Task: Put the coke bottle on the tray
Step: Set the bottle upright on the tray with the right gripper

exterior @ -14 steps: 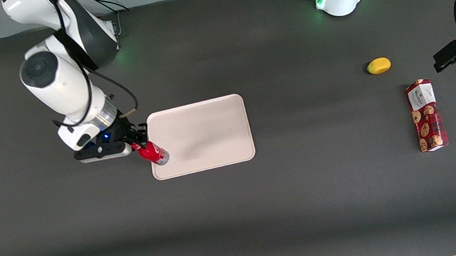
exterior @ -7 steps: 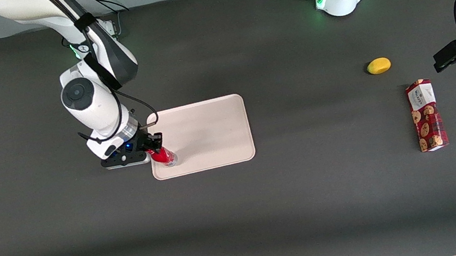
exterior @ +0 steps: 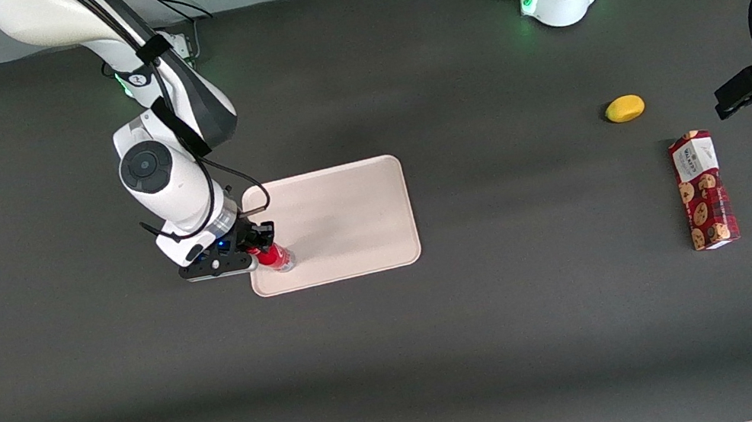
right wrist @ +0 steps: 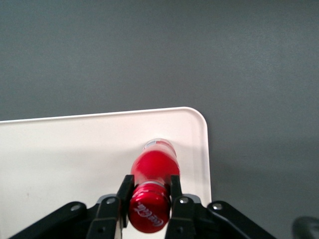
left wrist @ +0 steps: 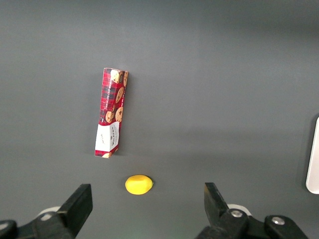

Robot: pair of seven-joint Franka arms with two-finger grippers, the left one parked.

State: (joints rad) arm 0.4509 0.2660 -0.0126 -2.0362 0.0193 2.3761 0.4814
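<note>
My tool (right wrist: pixel 148 206) pinches the slim glossy red coke bottle (right wrist: pixel 153 181) upright over the pale pinkish rectangular tray's (exterior: pixel 345 209) corner; release remains.

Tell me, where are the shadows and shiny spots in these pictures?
Front view: a soft grey shadow lies on the tray beside the coke bottle held in the gripper. Right wrist view: light glints on the bottle's red cap.

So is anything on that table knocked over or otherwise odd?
Only the cookie box lies flat on its side toward the parked arm's end, beside a lemon. The gripper holds the coke bottle near a corner of the tray. Nothing spilled.
</note>
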